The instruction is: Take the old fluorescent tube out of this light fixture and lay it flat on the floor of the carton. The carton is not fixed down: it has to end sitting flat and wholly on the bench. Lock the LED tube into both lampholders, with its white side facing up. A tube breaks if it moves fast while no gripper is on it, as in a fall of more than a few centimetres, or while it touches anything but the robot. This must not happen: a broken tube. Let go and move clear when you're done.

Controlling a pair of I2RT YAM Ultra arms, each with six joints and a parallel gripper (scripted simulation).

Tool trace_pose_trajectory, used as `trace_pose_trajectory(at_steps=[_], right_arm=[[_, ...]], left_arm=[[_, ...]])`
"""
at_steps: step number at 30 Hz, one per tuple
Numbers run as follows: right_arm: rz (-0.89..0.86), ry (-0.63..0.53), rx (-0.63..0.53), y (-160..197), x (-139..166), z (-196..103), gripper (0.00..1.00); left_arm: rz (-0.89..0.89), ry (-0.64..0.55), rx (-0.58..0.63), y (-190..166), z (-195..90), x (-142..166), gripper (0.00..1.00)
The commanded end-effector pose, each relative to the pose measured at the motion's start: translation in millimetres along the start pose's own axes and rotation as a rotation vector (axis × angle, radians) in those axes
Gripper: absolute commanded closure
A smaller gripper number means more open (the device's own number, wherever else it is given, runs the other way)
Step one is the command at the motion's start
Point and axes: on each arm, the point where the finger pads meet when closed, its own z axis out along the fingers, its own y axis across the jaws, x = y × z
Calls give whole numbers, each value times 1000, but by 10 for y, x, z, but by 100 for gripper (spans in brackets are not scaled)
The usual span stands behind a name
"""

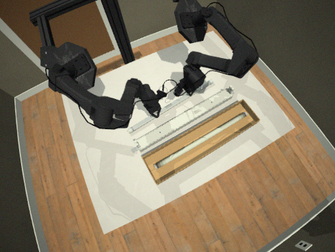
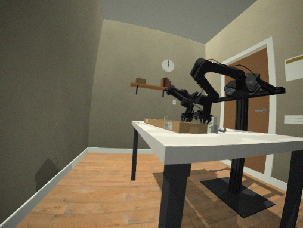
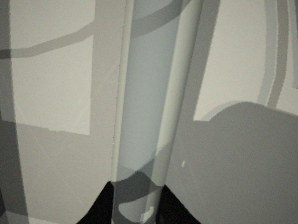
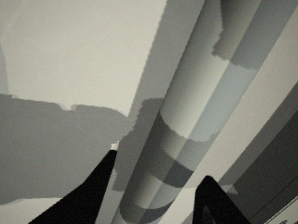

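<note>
The LED tube [image 1: 142, 123] [image 3: 150, 100] [image 4: 200, 100] lies on the bench behind the fixture [image 1: 171, 123], a blue-grey strip along it beside whitish surface. My left gripper [image 1: 190, 94] [image 3: 135, 191] is shut on it, both fingertips against its sides. My right gripper [image 1: 156, 115] [image 4: 158, 171] is open, fingers either side of the tube, with gaps. The fixture's lampholders [image 1: 136, 144] [image 1: 229, 89] hold no tube. The old fluorescent tube [image 1: 198, 142] lies lengthwise in the carton [image 1: 251, 111] [image 2: 194, 128], which sits flat on the bench.
The carton stands close along the fixture's front side, its walls rising above the bench [image 1: 125, 185]. The two grippers stand a short way apart over the tube, with wrist cameras and cables between them. The arms' stand [image 2: 241, 113] is behind the bench.
</note>
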Motion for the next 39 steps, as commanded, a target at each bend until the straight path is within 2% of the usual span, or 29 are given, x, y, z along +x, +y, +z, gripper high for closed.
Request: trace_pose_trajectory(at_steps=[1,2,3,21,25,28,39], right_arm=[[-35,-37,-2,58,-130,-66,51],[-35,-37,-2,58,-130,-66,51],[-35,-37,-2,58,-130,-66,89],[-33,-37,-2,58,-129,-66,89],[-3,-25,15,-127,-53,-113,89],[-20,-29,3,-34,-63,-121,89],[-10,-6,6,-114,-28,-214,89]], left_arm=[[15,-34,-6,9,-63,-96,89],[15,-34,-6,9,-63,-96,89],[15,-34,-6,9,-63,-96,89],[13,-34,-6,11,-63,-96,89],[11,-32,-1,6,-102,-68,89],[11,-31,-1,8,-112,-63,89],[6,-10,-1,23,-210,-28,89]])
